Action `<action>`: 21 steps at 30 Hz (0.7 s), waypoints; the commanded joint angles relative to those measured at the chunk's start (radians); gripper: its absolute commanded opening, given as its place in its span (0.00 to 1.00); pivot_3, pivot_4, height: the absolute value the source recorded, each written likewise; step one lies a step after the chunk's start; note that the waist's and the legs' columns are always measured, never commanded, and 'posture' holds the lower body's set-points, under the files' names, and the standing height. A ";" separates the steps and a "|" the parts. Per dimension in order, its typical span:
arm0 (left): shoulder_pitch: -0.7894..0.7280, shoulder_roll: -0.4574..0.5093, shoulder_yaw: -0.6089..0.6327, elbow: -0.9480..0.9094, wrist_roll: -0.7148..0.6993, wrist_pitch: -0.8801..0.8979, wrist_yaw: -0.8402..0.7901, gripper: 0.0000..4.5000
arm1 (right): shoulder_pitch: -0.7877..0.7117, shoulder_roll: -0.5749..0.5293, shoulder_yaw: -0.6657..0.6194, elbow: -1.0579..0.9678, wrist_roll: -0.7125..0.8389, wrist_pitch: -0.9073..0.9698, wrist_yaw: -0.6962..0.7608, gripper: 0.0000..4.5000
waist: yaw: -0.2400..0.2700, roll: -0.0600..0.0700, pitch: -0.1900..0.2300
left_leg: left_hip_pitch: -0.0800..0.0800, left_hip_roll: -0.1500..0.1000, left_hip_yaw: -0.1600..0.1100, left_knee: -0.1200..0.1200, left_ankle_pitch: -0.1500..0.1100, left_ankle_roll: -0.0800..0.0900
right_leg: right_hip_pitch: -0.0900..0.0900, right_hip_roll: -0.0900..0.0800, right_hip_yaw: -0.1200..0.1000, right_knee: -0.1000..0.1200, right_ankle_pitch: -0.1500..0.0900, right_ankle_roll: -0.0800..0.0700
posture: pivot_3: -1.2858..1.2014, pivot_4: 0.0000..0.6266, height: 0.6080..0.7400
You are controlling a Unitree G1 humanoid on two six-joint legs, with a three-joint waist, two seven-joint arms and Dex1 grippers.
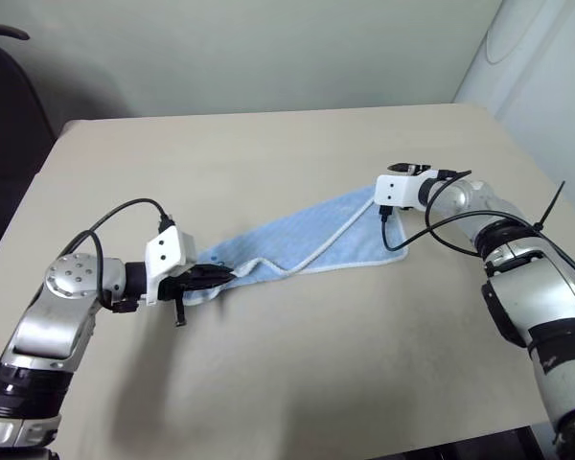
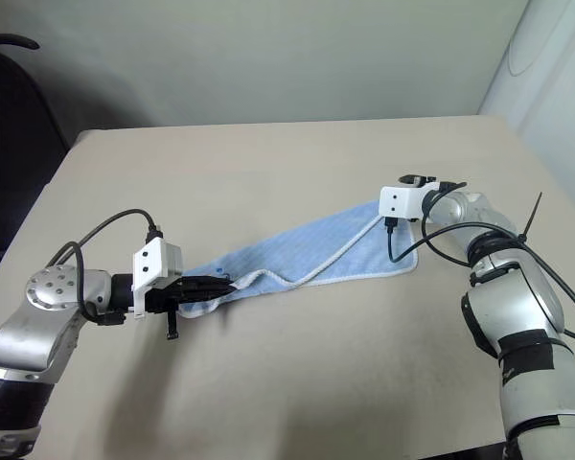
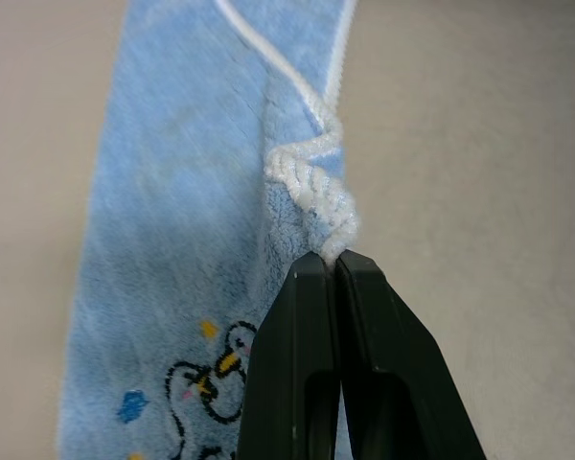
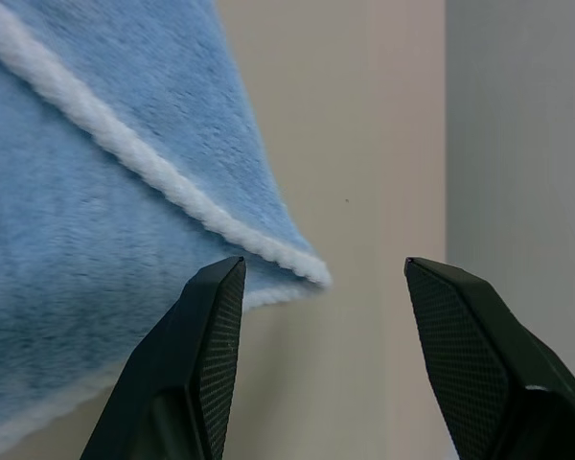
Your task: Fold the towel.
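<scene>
The towel [image 1: 307, 240], light blue with white stitched edging, lies stretched slantwise across the beige table [image 1: 297, 383]. My left gripper [image 3: 335, 261] is shut on a bunched bit of the white edging at the towel's near-left end, and that end hangs slightly off the tabletop. A small dark embroidered logo [image 3: 206, 383] sits on the cloth just beside the shut fingers. My right gripper [image 4: 326, 268] is open at the towel's far-right corner [image 4: 307, 273]. That corner's edging lies just ahead of the gap between its fingers, which do not touch it.
A dark chair [image 1: 10, 125] stands past the table's far-left corner. A pale wall [image 1: 268, 48] runs behind the table's back edge. Bare tabletop lies in front of the towel and behind it.
</scene>
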State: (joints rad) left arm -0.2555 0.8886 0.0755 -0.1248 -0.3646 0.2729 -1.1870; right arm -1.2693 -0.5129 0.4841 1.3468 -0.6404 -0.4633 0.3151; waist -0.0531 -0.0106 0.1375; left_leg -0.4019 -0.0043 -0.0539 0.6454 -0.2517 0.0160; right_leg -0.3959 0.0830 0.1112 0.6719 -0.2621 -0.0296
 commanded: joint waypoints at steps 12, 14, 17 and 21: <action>0.050 0.027 0.092 -0.119 -0.076 0.071 0.033 0.00 | -0.049 0.067 0.096 0.030 -0.149 0.088 -0.169 0.62 | -0.001 0.000 0.000 | -0.001 0.000 0.001 0.000 0.000 0.000 | -0.002 0.000 0.000 0.001 0.000 0.000 | 0.52 0.24 1.00; 0.079 0.041 0.120 -0.139 -0.098 0.082 0.021 0.00 | -0.051 0.073 0.103 0.033 -0.161 0.100 -0.179 0.62 | -0.002 0.000 0.000 | -0.001 0.000 0.001 0.000 0.000 0.000 | -0.003 0.000 0.000 0.002 0.000 0.000 | 0.52 0.24 1.00; 0.136 0.074 0.163 -0.181 -0.137 0.109 -0.004 0.00 | -0.054 0.078 0.113 0.036 -0.177 0.104 -0.193 0.62 | -0.002 0.000 0.000 | -0.002 0.000 0.001 -0.001 0.000 0.000 | -0.003 0.000 0.000 0.002 0.000 0.000 | 0.52 0.24 1.00; 0.241 0.116 0.224 -0.250 -0.172 0.132 -0.043 0.00 | -0.054 0.084 0.129 0.040 -0.202 0.106 -0.197 0.62 | -0.003 0.000 0.000 | -0.002 0.000 0.001 0.000 0.000 0.000 | -0.004 0.000 0.000 0.002 0.000 0.000 | 0.52 0.24 1.00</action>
State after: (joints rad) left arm -0.0260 0.9896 0.2575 -0.3262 -0.5110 0.3988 -1.2124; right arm -1.2892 -0.4280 0.5981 1.3924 -0.8292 -0.3605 0.1367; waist -0.0559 -0.0106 0.1375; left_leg -0.4040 -0.0040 -0.0523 0.6450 -0.2517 0.0156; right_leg -0.3994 0.0830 0.1112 0.6739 -0.2622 -0.0300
